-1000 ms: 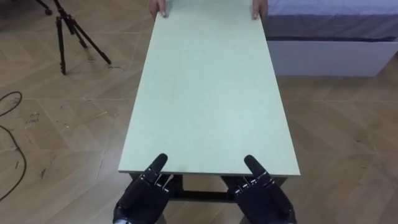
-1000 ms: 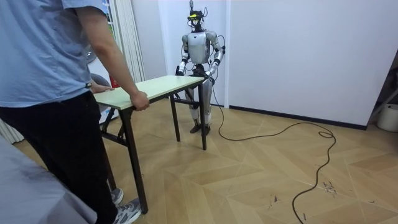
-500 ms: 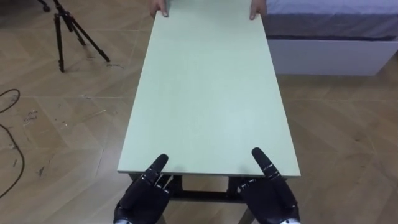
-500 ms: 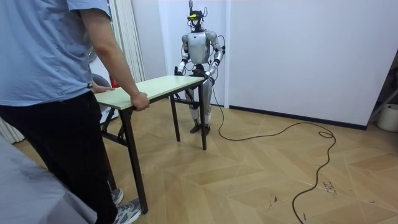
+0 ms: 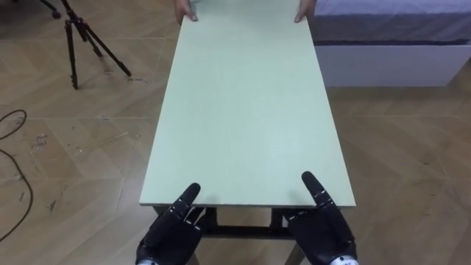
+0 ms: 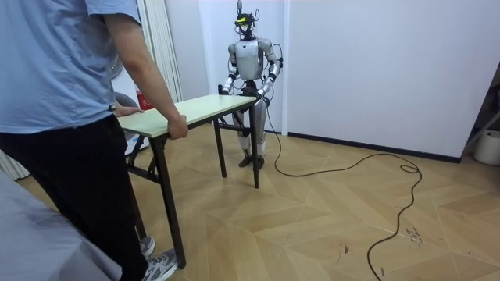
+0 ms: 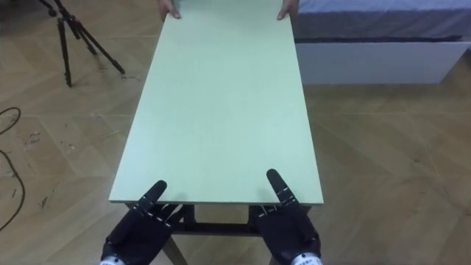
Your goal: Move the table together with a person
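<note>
The pale green table (image 5: 246, 110) stretched over the wood floor (image 5: 66, 154) between the robot and a person (image 6: 62, 117), who gripped its far end. A bed (image 5: 390, 51) lay close beside its far right corner, and a tripod (image 5: 77, 37) stood off to the left. The left hand (image 5: 171, 234) and right hand (image 5: 320, 234) met the near edge with thumbs flat on top. Their other fingers were tucked beneath the tabletop, so I could not tell whether they gripped it.

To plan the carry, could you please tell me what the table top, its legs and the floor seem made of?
Table top: likely laminated board, matte pale green, smooth with a thin edge. Legs: probably painted metal, dark slim straight bars. Floor: wood or wood-look parquet, herringbone planks with visible grain.
</note>
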Available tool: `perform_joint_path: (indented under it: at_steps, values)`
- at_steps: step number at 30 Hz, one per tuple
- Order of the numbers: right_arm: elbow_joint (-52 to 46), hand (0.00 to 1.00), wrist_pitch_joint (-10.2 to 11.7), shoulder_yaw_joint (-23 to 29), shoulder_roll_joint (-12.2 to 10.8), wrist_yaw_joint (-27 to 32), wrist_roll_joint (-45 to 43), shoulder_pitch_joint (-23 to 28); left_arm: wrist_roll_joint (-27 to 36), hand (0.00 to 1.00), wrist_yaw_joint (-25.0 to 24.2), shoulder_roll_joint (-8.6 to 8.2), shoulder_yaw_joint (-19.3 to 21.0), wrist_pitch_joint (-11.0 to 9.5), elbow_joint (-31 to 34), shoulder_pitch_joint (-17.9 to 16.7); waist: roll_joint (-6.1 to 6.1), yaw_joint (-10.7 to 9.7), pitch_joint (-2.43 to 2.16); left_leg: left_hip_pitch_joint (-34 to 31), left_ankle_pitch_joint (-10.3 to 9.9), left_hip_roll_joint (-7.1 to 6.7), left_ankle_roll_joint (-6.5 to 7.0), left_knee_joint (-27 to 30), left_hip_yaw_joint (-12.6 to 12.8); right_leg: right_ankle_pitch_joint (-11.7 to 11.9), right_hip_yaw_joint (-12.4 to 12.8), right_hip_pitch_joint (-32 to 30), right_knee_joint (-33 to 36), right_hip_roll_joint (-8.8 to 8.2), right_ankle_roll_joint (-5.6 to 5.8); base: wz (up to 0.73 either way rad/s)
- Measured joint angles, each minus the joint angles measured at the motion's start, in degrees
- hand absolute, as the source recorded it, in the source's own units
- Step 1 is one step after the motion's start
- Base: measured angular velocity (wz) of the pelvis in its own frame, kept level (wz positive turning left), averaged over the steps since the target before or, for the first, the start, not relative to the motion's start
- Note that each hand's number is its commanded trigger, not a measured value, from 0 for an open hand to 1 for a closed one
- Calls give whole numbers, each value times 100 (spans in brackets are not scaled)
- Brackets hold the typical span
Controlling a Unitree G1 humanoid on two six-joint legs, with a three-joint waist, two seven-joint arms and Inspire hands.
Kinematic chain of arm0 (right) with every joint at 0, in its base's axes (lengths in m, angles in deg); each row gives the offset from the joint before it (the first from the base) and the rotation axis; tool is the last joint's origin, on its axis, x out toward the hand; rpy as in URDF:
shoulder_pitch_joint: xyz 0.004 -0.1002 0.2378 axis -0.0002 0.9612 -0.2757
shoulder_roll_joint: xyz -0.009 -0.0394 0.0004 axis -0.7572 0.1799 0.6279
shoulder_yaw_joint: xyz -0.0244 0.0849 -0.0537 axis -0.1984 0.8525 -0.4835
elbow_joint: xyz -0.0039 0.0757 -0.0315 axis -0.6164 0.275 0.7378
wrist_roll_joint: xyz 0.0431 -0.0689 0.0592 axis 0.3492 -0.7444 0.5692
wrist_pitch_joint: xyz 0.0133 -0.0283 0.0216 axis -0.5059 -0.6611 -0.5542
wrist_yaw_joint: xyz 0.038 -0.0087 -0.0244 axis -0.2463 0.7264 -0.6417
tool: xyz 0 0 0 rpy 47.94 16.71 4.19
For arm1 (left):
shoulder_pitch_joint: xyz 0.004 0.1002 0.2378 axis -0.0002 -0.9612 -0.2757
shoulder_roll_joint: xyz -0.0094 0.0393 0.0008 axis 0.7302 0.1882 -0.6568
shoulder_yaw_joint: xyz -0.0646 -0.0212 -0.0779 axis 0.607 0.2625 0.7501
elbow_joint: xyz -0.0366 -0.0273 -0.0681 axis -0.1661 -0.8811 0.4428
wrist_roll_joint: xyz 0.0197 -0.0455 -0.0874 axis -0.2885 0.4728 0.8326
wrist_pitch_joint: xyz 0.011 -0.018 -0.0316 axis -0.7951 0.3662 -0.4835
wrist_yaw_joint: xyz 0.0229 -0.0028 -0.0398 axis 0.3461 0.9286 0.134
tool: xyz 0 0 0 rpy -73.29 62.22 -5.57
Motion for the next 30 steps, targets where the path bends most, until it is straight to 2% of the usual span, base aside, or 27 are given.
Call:
perform_joint_path:
  at_steps: [1, 2, 9, 11, 13, 17, 21, 30]
  values:
    - [0, 98, 0, 0, 0, 2, -1, 0, 0, 100, 11, -1, 1, 0, 0, 0, 0, -3, 0, 0, 0, 0, 0, 0, 0, 0, 3, -1, 0, 0, 0, 0]
    - [0, 100, 0, 0, -1, 3, -3, 0, -1, 100, 24, -1, 1, 0, 0, 0, 0, -5, 0, 0, 0, 0, 0, 0, 0, 0, 7, -1, 0, 0, 0, 0]
    - [1, 100, 1, 19, -27, 8, -5, 0, -3, 100, 81, -6, 18, 15, -3, -1, -3, -13, 1, -9, 0, 0, 0, 1, -1, 0, 11, -5, 0, 0, 0, 0]
    - [42, 100, 16, 22, -44, 249, -14, -23, -21, 100, 82, -23, 17, 33, -3, 0, -2, -9, 2, -12, 0, -1, 0, 0, -3, 0, 11, -9, -1, 0, 0, 0]
    - [65, 100, 19, 26, -57, 482, -33, -23, -141, 100, 106, -45, 20, 33, -4, 0, 5, 1, 22, -20, 0, -1, 0, -2, -9, 0, 15, -22, -2, 0, 0, 0]
    - [59, 100, 32, 18, -112, 551, -44, -22, -292, 100, 148, -70, 41, 45, -3, -4, 10, 10, 27, -22, 0, 0, 0, -8, -11, 0, 17, -33, -1, 2, 0, 0]
    - [59, 100, 255, 41, -153, 626, -174, -23, -497, 100, 148, -195, 58, 90, 5, 6, 7, 23, 24, -14, 0, -7, 0, -5, 4, -1, 60, -32, 1, -7, 1, -1]
    - [59, 100, 239, 120, -208, 676, -312, -35, -499, 100, 171, -198, 122, 194, -3, 4, 6, 31, 23, -10, 0, -7, 0, -3, 17, -13, 152, -31, 0, 0, -1, 0]
